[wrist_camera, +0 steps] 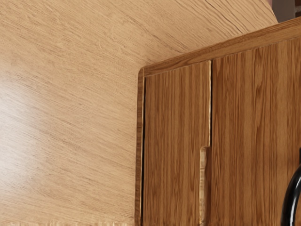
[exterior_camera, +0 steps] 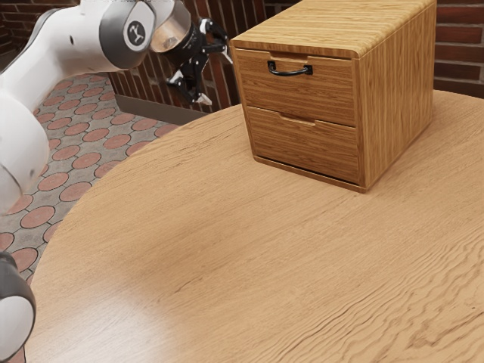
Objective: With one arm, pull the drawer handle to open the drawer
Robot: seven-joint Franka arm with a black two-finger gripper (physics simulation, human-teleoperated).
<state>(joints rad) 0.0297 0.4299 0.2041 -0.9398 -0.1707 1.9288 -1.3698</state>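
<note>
A robot arm (exterior_camera: pixel 68 38) holds its black gripper (exterior_camera: pixel 212 73) in the air just short of a small wooden cabinet (exterior_camera: pixel 393 83) that stands on a round wooden table (exterior_camera: pixel 227 249). The gripper's two white-tipped fingers are spread wide, with nothing between them. They face the cabinet's front from beyond its near corner and touch no part of it.

The black handle (exterior_camera: pixel 290 70) lies ahead of the open fingers at about their height, a short way in from the cabinet edge nearest the gripper. It is fixed near the top of the upper drawer (exterior_camera: pixel 302 91), which sits flush with the cabinet front and is closed. The lower drawer (exterior_camera: pixel 302 144), below gripper level, has a cut-out notch in its top edge and is also closed.

From the camera on the hand, the two drawer fronts show as side-by-side panels. The upper drawer (wrist_camera: pixel 254 132) carries a curve of the black handle (wrist_camera: pixel 292 200) at the frame's edge, and the lower drawer (wrist_camera: pixel 176 150) shows its notch beside it. The table (wrist_camera: pixel 70 94) spreads away past the cabinet's base.

Behind the gripper are a floor (exterior_camera: pixel 83 144) of round red tiles and a brick wall (exterior_camera: pixel 454 53).
</note>
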